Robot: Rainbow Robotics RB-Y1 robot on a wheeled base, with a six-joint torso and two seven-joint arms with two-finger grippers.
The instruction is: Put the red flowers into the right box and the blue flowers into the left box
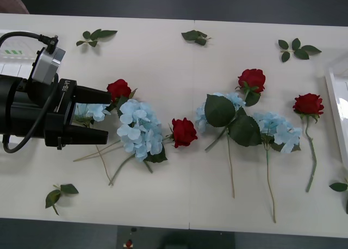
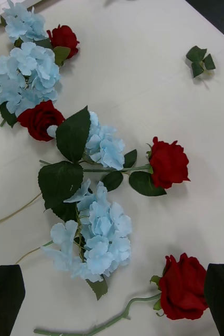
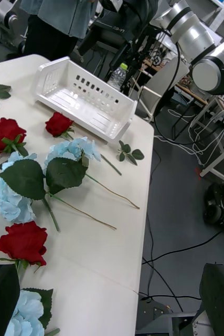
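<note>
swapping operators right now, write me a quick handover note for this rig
Left gripper: open, holding nothing, low over the leftmost blue and red blooms.
Right gripper: open, holding nothing, above the rightmost red rose.
Flowers: four red flowers and the blue flowers all lie loose on the table.
Right box: at the table's right edge; the part in view holds nothing.
Done: nothing boxed.
Left: sort every flower.

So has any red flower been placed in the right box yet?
No: in the left wrist view the right box holds nothing, and the red flowers lie on the table.
</note>
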